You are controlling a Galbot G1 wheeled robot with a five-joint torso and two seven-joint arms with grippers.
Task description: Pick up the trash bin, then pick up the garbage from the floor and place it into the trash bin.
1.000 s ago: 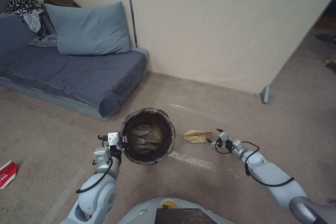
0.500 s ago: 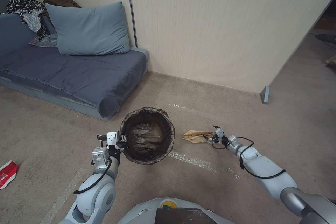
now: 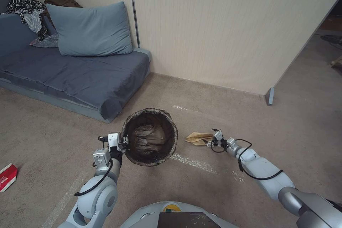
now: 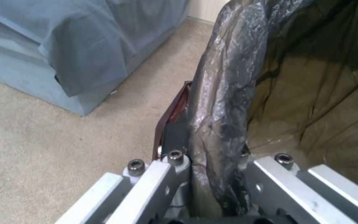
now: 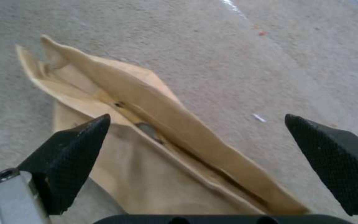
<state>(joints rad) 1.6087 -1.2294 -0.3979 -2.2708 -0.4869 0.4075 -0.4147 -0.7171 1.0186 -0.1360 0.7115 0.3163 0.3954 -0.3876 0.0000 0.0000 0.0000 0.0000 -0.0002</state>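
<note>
Our left gripper (image 3: 123,146) is clamped on the near-left rim of the trash bin (image 3: 149,137), one finger outside the wall and the other inside against the dark bag liner (image 4: 224,93). The bin hangs to the right of that gripper, mouth up and open toward us. We judge the weak point here to be the liner: it is slick and bunched between the pads, so the rim could slide out if the arm swings or tips.

To the right of the bin, the tan paper (image 3: 197,138) lies flat on the carpet (image 3: 249,114). Our right gripper (image 3: 213,139) is at the paper's right end, fingers spread wide, and in the right wrist view the folded sheet (image 5: 162,137) sits between the two black pads with paper under the left tip and carpet under the right. We think a close from here could pinch only the raised fold and let it tear or slip, or the tips could dig into the carpet.

Open floor surrounds the right gripper on its far and right sides, up to the wall (image 3: 231,35). The sofa (image 3: 78,74) lies beyond and left of the left gripper, well apart.
</note>
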